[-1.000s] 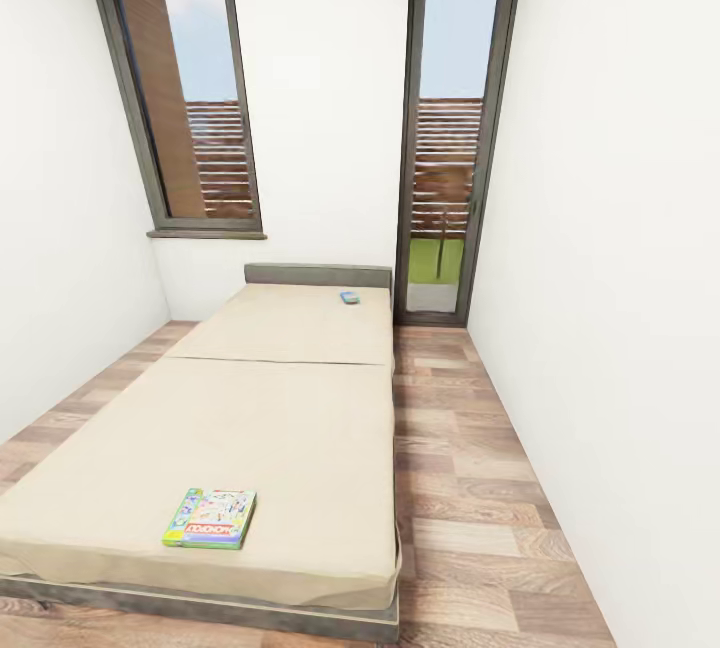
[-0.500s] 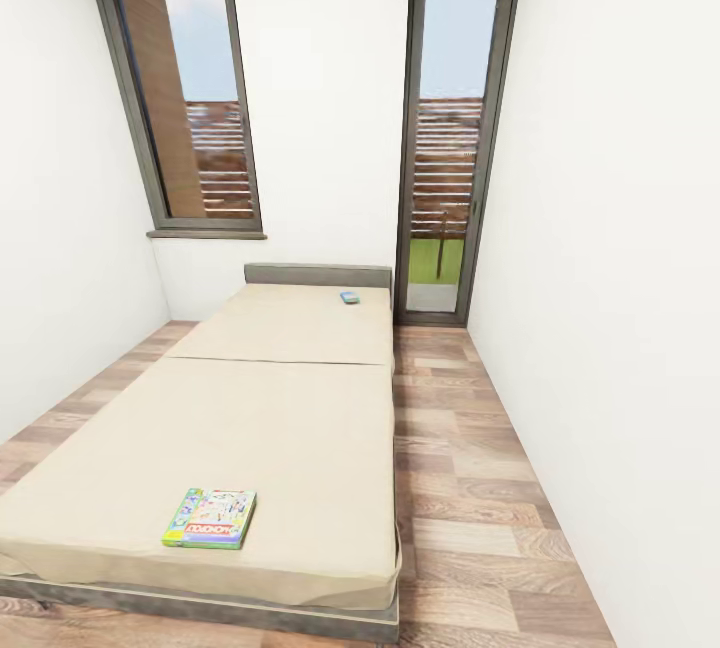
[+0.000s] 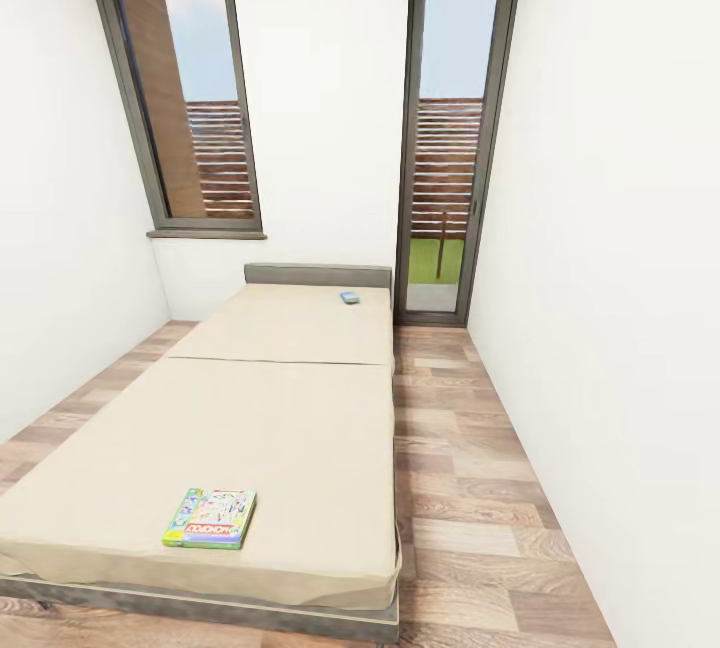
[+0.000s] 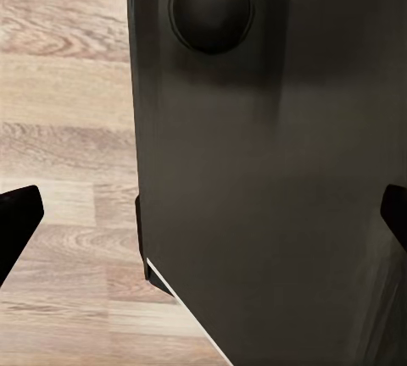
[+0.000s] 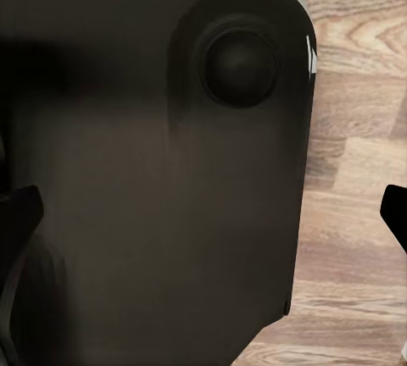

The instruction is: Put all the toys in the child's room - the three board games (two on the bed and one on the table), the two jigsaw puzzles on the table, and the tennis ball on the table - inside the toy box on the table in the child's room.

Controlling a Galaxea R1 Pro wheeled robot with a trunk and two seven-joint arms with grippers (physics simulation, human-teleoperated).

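Note:
In the head view the bed (image 3: 260, 428) with its beige mattress runs from near me to the far wall of the child's room. A green-edged board game (image 3: 210, 518) lies flat near the middle of the bed's near end. A small blue board game (image 3: 349, 297) lies by the grey headboard (image 3: 318, 275). The table, toy box, jigsaw puzzles and tennis ball are out of view. My left gripper (image 4: 203, 222) and right gripper (image 5: 203, 218) hang open over the floor beside my dark body, with nothing between their fingers.
A strip of wood-plank floor (image 3: 470, 488) runs along the bed's right side to a tall glass door (image 3: 448, 128). A window (image 3: 185, 98) is set in the far wall at the left. White walls close in on both sides.

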